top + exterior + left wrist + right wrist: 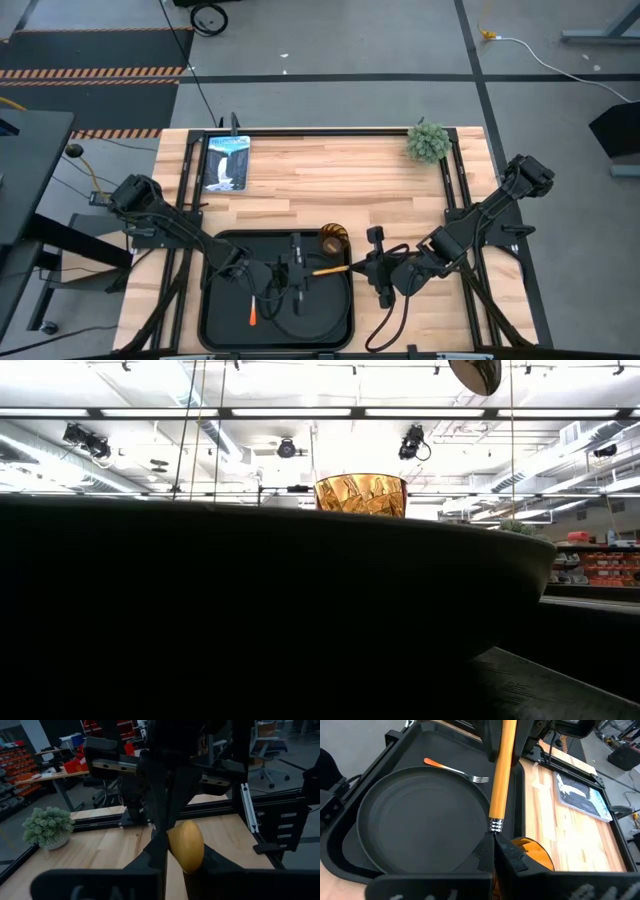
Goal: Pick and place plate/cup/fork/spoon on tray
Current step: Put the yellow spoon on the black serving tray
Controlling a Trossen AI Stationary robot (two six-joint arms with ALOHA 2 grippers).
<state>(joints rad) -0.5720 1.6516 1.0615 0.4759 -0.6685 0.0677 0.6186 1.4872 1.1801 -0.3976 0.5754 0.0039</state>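
The spoon (332,268) hangs level above the black tray's (215,300) far right part, between my two grippers. My right gripper (362,268) is shut on its bowl end. My left gripper (300,270) is shut on its orange handle's free end. The round black plate (420,820) lies flat in the tray. The fork (455,769) lies flat on the tray floor beside the plate, on its left. The amber cup (333,241) stands upright in the tray's far right corner and shows above the tray rim in the low view (361,493). My left gripper has the rounded free end of the spoon's handle (186,846) between its two fingers, coming level from the table's left, along the handle. The spoon is clear of the tray. My right gripper pinches the spoon at its silver neck (495,826), where the handle ends. It comes slanting down from the table's right, fingers along the spoon. The bowl shows at the top of the low view. The handle (500,775) sticks out level above the plate's rim.
A small potted plant (428,141) stands at the table's far right corner and a picture booklet (226,160) lies at the far left. Black frame rails run along the table's left and right sides. Bare wood lies between the tray and the far edge.
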